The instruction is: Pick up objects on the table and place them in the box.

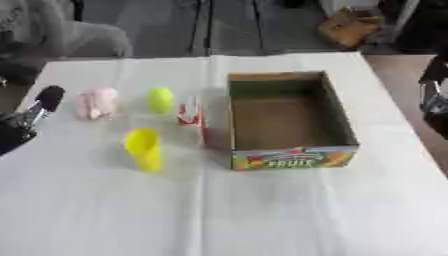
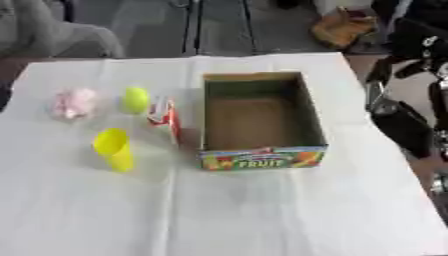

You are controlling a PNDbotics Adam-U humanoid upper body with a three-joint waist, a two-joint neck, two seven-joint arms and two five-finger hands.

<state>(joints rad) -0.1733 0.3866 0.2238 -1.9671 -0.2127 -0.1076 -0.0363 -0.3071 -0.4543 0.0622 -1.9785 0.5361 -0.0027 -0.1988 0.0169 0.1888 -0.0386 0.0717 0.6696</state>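
Observation:
An open cardboard box [image 1: 293,150] with a "FRUIT" label on its front stands at the table's middle right, and nothing shows inside it. A red and white carton [image 1: 191,116] stands a little to its left. Left of that lie a yellow-green tennis ball [image 1: 160,99] and a pale pink soft object [image 1: 97,103]. A yellow cup [image 1: 143,148] stands nearer to me. My left hand [image 1: 35,112] rests at the left edge, fingers straight and up, holding nothing. My right hand [image 2: 398,122] hangs beside the table's right edge, clear of the box.
A white cloth [image 1: 219,215] covers the table, with a wide bare stretch in front of the box and cup. Beyond the far edge are a grey floor, a brown bag [image 1: 350,25] and a grey seat [image 1: 79,35].

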